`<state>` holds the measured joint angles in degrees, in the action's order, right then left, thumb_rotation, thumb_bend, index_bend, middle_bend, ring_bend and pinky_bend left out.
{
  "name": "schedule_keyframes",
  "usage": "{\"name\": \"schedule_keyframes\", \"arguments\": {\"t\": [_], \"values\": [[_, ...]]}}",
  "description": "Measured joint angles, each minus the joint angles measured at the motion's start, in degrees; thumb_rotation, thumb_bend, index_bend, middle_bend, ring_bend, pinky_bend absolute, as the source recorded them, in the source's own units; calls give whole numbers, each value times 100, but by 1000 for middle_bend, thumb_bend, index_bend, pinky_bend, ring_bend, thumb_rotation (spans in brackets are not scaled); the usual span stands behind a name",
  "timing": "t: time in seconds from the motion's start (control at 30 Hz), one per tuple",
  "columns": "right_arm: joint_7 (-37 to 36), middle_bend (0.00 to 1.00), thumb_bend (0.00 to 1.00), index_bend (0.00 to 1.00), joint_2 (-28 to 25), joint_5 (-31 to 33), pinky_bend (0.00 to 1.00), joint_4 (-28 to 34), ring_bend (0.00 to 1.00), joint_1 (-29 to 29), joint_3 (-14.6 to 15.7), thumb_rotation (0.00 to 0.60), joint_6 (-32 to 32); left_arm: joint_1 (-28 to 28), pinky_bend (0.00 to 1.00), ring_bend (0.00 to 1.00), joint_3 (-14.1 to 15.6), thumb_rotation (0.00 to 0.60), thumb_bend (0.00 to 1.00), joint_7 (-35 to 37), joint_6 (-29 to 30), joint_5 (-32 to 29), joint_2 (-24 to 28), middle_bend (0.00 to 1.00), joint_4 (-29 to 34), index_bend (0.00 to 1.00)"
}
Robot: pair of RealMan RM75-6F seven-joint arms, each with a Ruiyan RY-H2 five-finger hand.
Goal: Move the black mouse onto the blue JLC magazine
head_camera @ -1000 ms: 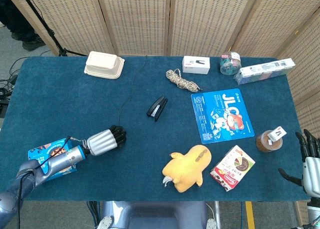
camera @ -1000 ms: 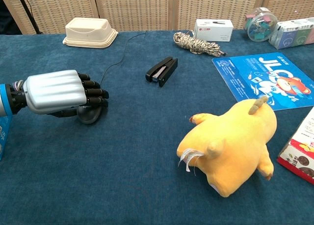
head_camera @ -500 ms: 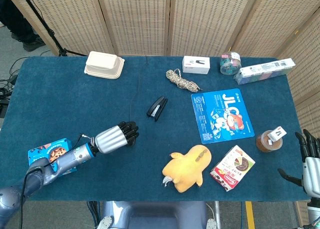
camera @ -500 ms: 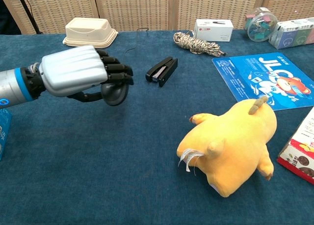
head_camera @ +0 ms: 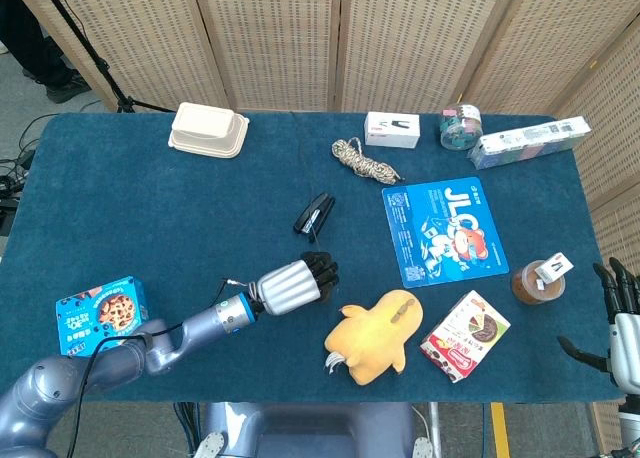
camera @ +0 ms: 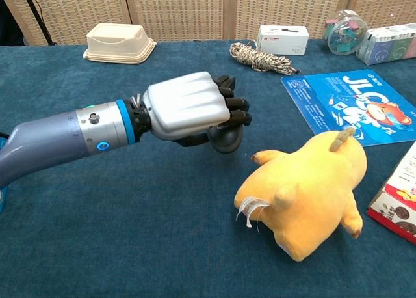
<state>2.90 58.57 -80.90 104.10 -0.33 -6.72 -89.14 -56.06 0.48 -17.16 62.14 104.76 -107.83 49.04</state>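
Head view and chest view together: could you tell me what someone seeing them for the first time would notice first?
The silver left robot hand stands out, reaching across the middle of the blue table with the black mouse gripped under its dark fingers. Just to its right lies a yellow plush toy, and beyond that, the blue JLC magazine lies flat with nothing on it. The right robot hand waits at the table's right edge.

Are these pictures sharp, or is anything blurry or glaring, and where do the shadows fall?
Head view: evenly lit and sharp, no glare on the blue JLC magazine. Chest view: the left hand gripping the black mouse looks crisp and very large near the lens, its silver back catching soft highlights; faint shadow under the yellow plush toy.
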Motion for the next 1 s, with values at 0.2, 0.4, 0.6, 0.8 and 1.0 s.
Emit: {"name": "schedule_keyframes", "arguments": {"t": [0.2, 0.4, 0.6, 0.8, 1.0], "values": [[-81, 0, 0, 0, -37, 15, 0, 4, 0, -7, -14, 600, -7, -121, 456, 348, -63, 600, 436, -22, -106, -106, -309, 387, -316, 431], [-172, 0, 0, 0, -78, 10, 0, 13, 0, -22, -23, 600, -31, -106, 452, 264, -67, 600, 419, -50, -114, -219, -516, 259, -644, 303], [-171, 0, 0, 0, -81, -22, 0, 22, 0, -26, -10, 600, -43, -39, 210, 2, -71, 600, 320, -8, -127, -370, -517, 0, -594, 0], [-140, 0, 0, 0, -71, -29, 0, 18, 0, -29, 1, 600, -48, 41, 36, 0, -141, 600, 274, 45, -73, -523, -271, 0, -73, 0], [-47, 0, 0, 0, -35, -76, 0, 14, 0, -14, 40, 600, -16, 288, 0, 0, -163, 600, 274, 48, 142, -672, 333, 0, 811, 0]]}}
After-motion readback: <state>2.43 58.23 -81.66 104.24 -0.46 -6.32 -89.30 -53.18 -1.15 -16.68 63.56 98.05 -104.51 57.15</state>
